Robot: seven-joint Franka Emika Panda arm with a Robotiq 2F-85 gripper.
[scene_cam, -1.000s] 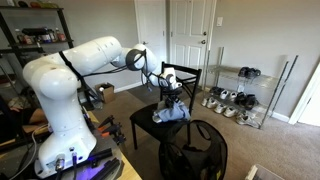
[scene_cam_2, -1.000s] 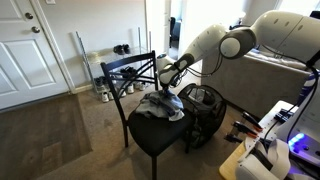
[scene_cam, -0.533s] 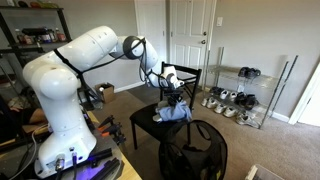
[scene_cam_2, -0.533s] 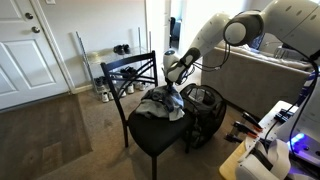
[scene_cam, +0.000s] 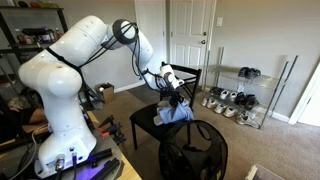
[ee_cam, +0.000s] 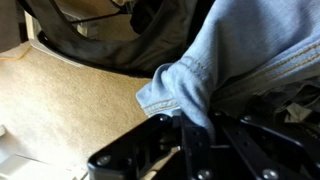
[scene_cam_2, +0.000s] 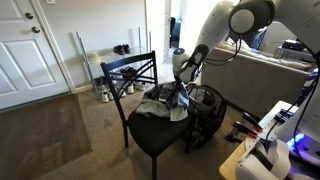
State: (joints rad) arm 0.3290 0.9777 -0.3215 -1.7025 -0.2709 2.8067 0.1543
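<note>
My gripper [scene_cam: 175, 98] is shut on a fold of light blue denim clothing [scene_cam: 177, 113] that lies on the seat of a black chair [scene_cam: 145, 122]. In the other exterior view the gripper [scene_cam_2: 181, 94] holds the cloth [scene_cam_2: 160, 106] up at the seat's edge near the hamper. In the wrist view the denim [ee_cam: 230, 55] is pinched between my black fingers [ee_cam: 190, 140], its hem hanging just above them.
A black mesh hamper [scene_cam: 193, 155] [scene_cam_2: 205, 110] stands beside the chair. A wire shoe rack with shoes [scene_cam: 238, 100] is by the white doors. A shelf unit [scene_cam: 30, 40] stands behind the arm. The floor is beige carpet [ee_cam: 60, 100].
The arm has risen and swung its elbow upward; the gripper stayed at the chair and lifted the denim fold slightly towards the hamper.
</note>
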